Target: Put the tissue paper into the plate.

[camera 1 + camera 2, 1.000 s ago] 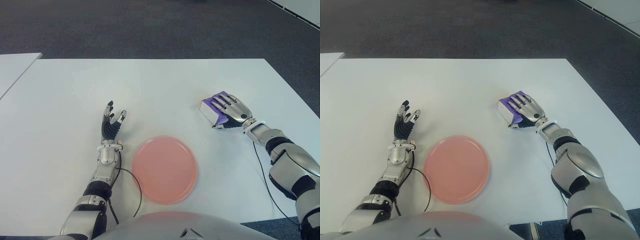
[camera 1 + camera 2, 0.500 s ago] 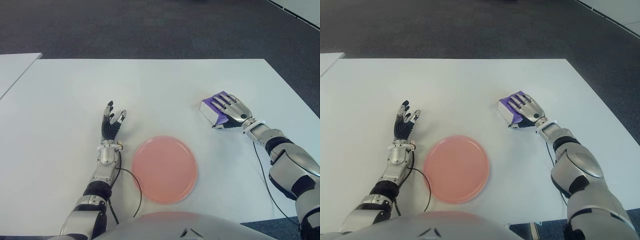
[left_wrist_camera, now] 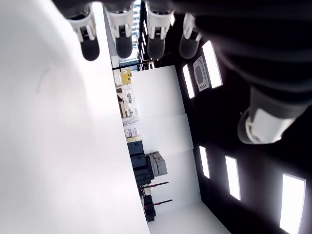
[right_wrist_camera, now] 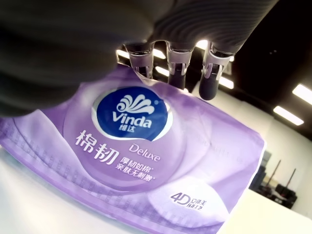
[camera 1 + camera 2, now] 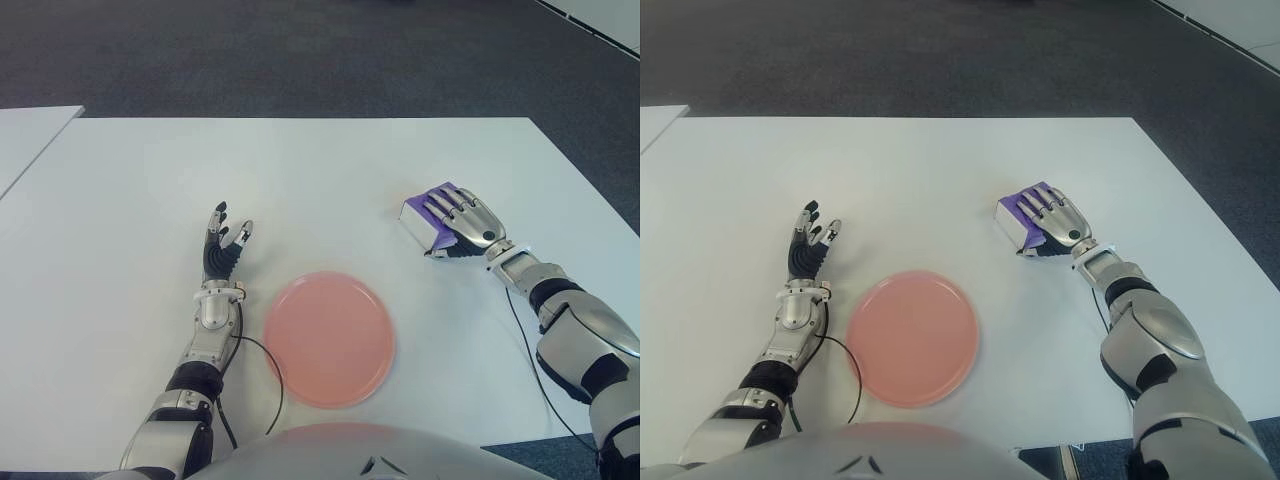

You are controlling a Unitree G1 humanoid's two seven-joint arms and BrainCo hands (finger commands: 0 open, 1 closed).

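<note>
Since the earlier frames I see almost nothing moved: my right hand (image 5: 466, 222) has stayed draped over the tissue paper pack (image 5: 423, 214) at the right of centre in the eye views, with only the forearm behind it shifted slightly. The purple pack lies on the white table (image 5: 300, 170), the hand's fingers (image 4: 175, 61) laid flat across its top and the thumb down at its near side, so I read it as not yet a grasp; the pack is not lifted at all. The pink plate (image 5: 329, 338) sits in the lower middle of the frame, well apart from the pack and holding nothing. My left hand (image 5: 222, 250) shows just left of the plate, fingers straight and spread, gripping nothing.
</note>
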